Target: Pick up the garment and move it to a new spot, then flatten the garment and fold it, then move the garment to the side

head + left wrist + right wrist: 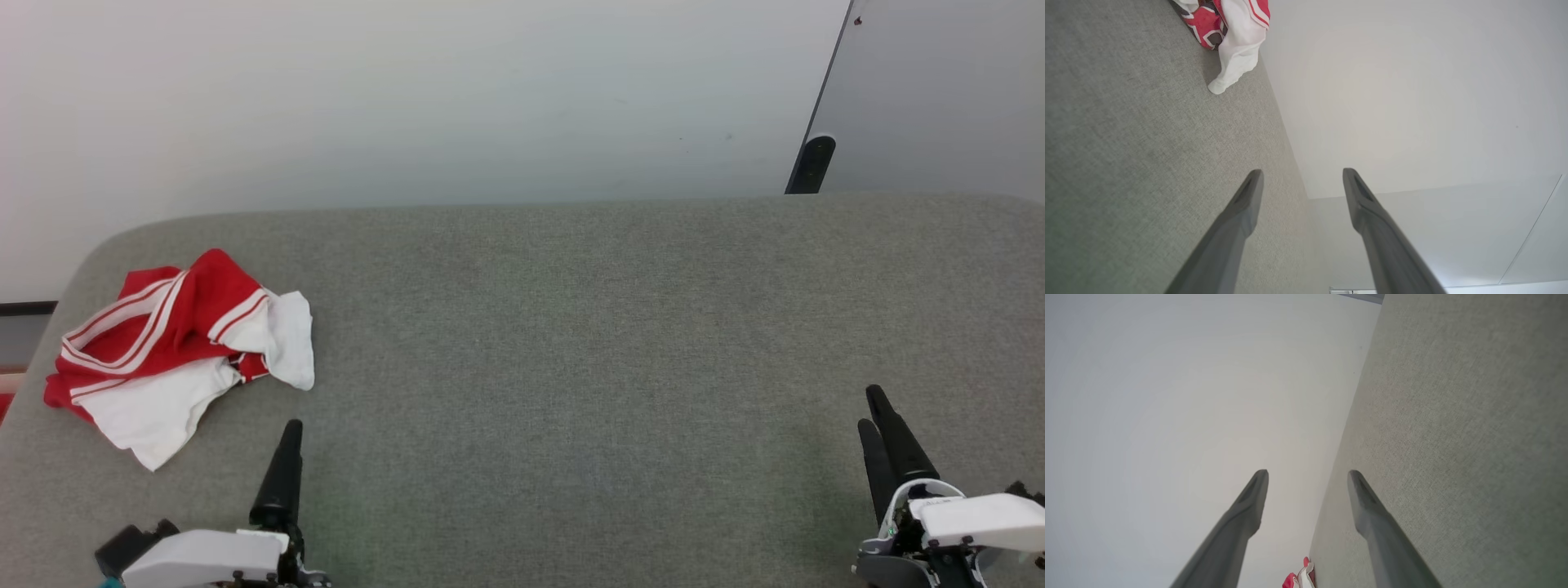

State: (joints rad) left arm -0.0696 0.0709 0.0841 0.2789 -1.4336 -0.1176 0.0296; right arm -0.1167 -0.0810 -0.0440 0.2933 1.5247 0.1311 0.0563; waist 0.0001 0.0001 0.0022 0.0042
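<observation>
Red garment (175, 347) bunched on grey, perhaps felt, surface (571, 367)

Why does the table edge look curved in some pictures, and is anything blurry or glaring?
Head view: soft, even light, no glare; the red-and-white jersey is sharp. Left wrist view: the wide-angle lens bows the edge of the grey tabletop, the jersey casts a soft shadow, and the open left gripper looks soft up close. Right wrist view: the same bowing beyond the open right gripper.
</observation>
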